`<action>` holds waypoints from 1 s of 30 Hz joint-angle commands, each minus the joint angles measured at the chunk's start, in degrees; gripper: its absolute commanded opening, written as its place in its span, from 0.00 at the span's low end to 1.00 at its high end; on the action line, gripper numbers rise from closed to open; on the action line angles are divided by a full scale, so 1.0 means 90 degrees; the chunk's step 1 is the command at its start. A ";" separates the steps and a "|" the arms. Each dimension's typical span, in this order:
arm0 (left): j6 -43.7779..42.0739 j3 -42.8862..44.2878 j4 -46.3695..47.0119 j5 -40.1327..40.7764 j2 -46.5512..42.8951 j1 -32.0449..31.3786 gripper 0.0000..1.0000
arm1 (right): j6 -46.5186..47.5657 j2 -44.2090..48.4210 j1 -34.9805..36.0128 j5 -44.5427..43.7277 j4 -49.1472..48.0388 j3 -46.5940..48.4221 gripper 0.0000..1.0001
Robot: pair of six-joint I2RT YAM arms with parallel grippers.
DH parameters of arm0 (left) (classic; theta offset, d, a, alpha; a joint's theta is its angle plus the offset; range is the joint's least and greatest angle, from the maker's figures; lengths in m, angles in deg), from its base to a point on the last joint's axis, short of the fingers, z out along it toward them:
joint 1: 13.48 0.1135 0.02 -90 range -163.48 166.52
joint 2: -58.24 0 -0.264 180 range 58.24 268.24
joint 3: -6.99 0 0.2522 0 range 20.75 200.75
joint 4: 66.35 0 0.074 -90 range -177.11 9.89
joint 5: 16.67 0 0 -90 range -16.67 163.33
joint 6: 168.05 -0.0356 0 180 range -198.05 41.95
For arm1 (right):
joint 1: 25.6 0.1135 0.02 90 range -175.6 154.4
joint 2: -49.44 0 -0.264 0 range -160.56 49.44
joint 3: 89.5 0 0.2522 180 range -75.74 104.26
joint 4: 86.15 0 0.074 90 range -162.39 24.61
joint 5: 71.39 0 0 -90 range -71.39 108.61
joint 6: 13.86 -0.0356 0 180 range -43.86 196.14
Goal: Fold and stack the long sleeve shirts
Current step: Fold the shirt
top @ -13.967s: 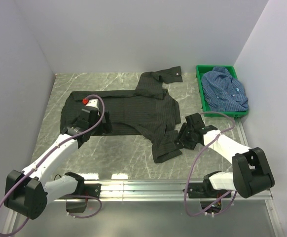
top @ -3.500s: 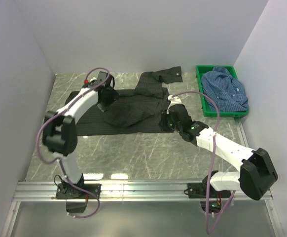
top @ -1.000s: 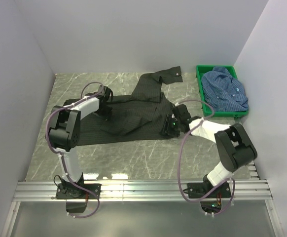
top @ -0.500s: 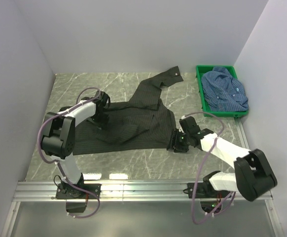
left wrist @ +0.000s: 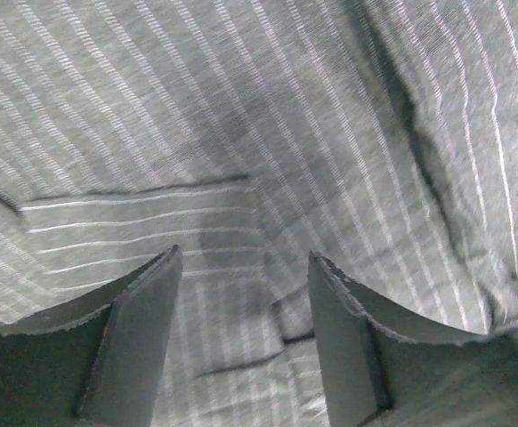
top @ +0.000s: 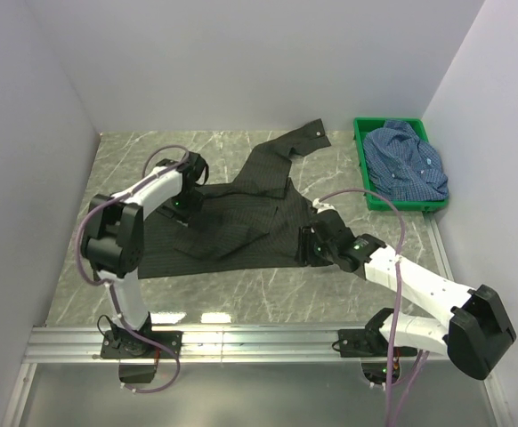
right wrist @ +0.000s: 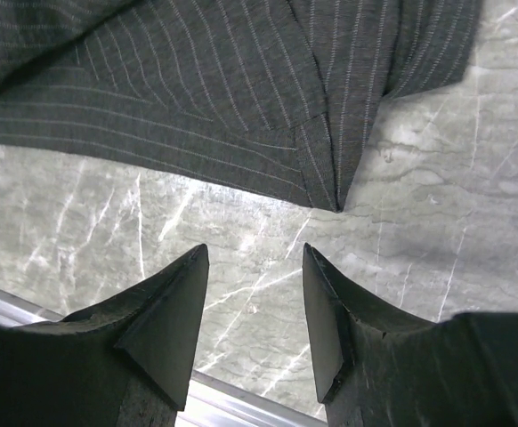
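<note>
Lying spread over the middle of the grey marble table, the black shirt is rumpled and partly doubled over itself. A loose fold of cloth is heaped across its body, and one sleeve stretches toward the far right, its cuff near the back wall. The blue shirt sits bunched in the green crate at the far right corner of the table, well apart from the black one. The left gripper is down over the far left part of the black shirt. Its wrist view shows the two fingers spread wide with nothing between them, only fine-striped cloth and a stitched seam beneath; whether the tips touch the cloth I cannot tell. The right gripper is at the near right edge of the black shirt, its jaws likewise wide and empty. From its wrist camera they frame bare table just beside the hem, where a folded edge of the shirt comes to a point. A metal rail runs along the near edge of the table, carrying both arm bases.
</note>
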 commanded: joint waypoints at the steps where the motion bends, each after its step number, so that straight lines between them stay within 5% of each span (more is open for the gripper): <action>1: 0.0363 0.0603 -0.0471 0.0172 0.0469 0.0012 0.64 | 0.0069 0.0105 0.0114 -0.0447 -0.0120 0.0186 0.54; 21: 0.0393 0.0623 -0.0569 0.0055 0.1125 0.0022 0.36 | 0.0030 -0.0061 0.0124 -0.0407 -0.0453 0.0039 0.54; 30: 0.0295 0.0496 -0.0559 0.0036 0.1077 0.0022 0.13 | -0.0019 -0.0130 0.0124 -0.0388 -0.0550 0.0000 0.54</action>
